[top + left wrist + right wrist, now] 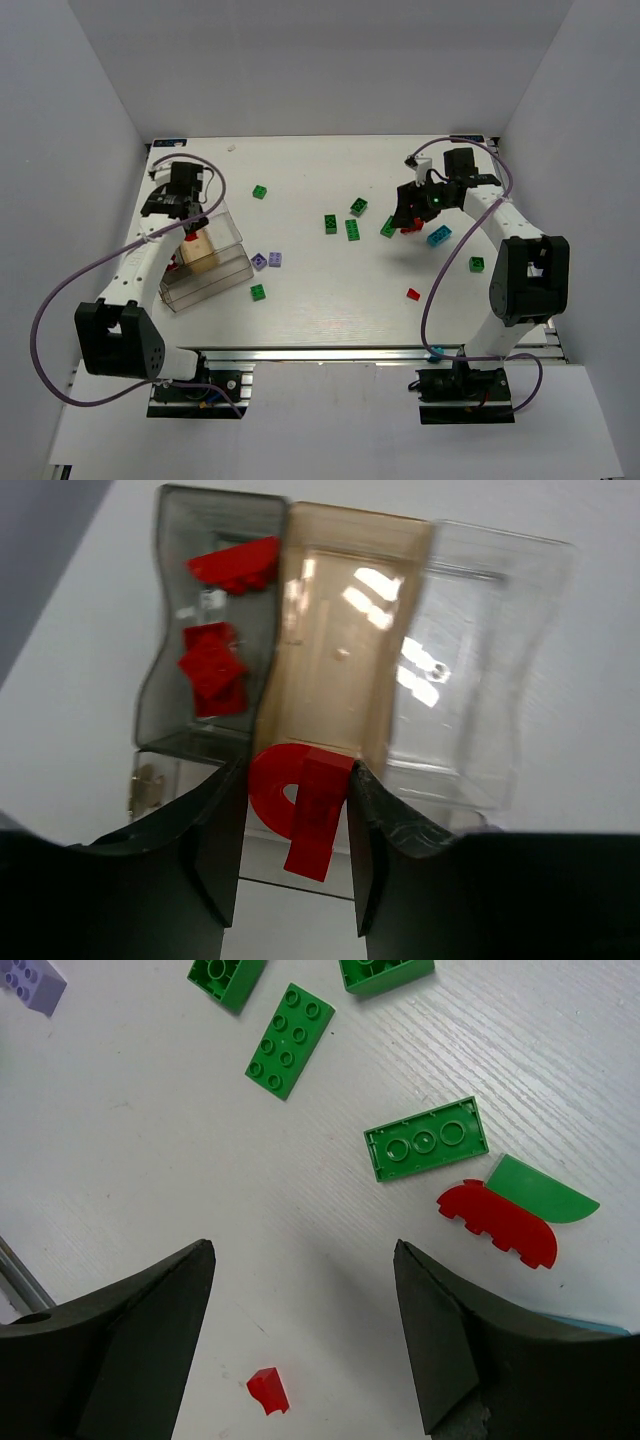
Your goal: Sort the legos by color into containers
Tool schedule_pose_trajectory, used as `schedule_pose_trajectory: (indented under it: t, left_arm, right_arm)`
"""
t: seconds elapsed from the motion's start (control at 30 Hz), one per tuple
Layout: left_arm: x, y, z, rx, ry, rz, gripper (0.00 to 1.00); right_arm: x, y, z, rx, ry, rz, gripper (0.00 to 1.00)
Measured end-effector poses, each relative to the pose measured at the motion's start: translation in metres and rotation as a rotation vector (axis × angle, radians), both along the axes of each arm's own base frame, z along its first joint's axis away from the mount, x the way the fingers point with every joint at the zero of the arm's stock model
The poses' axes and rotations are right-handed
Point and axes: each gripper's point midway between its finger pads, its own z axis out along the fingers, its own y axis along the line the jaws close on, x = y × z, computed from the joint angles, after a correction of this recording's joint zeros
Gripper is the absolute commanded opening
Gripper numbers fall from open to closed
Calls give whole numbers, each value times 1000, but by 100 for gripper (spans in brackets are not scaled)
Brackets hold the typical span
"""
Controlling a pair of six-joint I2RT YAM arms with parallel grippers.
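My left gripper is shut on a red rounded lego and hangs well above the containers, a clear box of side-by-side compartments. The smoky left compartment holds several red bricks; the middle one is tan; the right one looks clear. My right gripper stands open over bare table, near a red arched piece, a green curved piece and an upturned green brick. A small red brick lies below between the fingers.
Green bricks lie scattered mid-table, with others at the front and right. Two light purple bricks sit beside the containers. A teal brick lies by my right gripper. White walls close in the table.
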Motion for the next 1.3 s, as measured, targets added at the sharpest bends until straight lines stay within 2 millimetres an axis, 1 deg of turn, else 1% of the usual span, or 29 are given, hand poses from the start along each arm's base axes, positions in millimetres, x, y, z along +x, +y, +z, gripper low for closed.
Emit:
schedule_pose_trajectory:
  t: [0.07,0.17,0.27,0.4,0.5,0.6,0.63,0.73,0.77,0.83,0.97,1.03,1.07,1.13,1.17,1.23,1.27,1.3]
  left_arm:
    - [-11,28,-13,10,41,81,2]
    - [-20,59,-20,18,65,171,2]
    - [-22,80,-27,23,79,227,5]
    - [-18,101,-47,16,124,263,7]
    - [-13,108,-68,3,176,270,19]
    - [-8,111,-85,-13,217,262,35]
    - [-7,111,-89,-18,227,260,44]
    - [2,112,-92,-29,229,250,61]
    - [5,113,-91,-32,225,246,70]
    - [10,114,-87,-33,210,240,75]
    - [18,116,-79,-36,176,234,79]
    - [20,115,-78,-39,172,230,78]
    - [20,115,-78,-41,172,228,75]
    - [20,113,-76,-50,162,229,48]
    - [21,111,-74,-61,155,222,35]
    - [23,102,-65,-95,122,192,14]
    - [26,97,-56,-116,92,169,13]
    - [29,89,-47,-146,56,138,14]
  right_arm:
    - [1,0,1,0,-8,3,77]
    - [2,0,1,1,-16,7,77]
    - [3,0,1,-1,-22,12,78]
    - [3,0,2,-5,-32,19,78]
    - [3,0,3,-6,-37,21,78]
    - [3,-1,4,-7,-40,22,79]
    - [3,-1,4,-8,-42,22,79]
    - [3,-1,5,-13,-50,26,80]
    - [3,-1,5,-14,-52,28,80]
    - [3,-2,5,-20,-57,33,81]
    - [3,-3,6,-24,-63,39,82]
    - [3,-3,6,-26,-67,43,82]
    - [3,-3,6,-28,-69,46,82]
    - [2,-4,5,-35,-72,55,80]
    - [2,-5,5,-43,-76,59,78]
    - [4,-8,5,-62,-99,77,73]
    - [6,-10,6,-72,-111,85,67]
    - [8,-12,9,-83,-122,95,63]
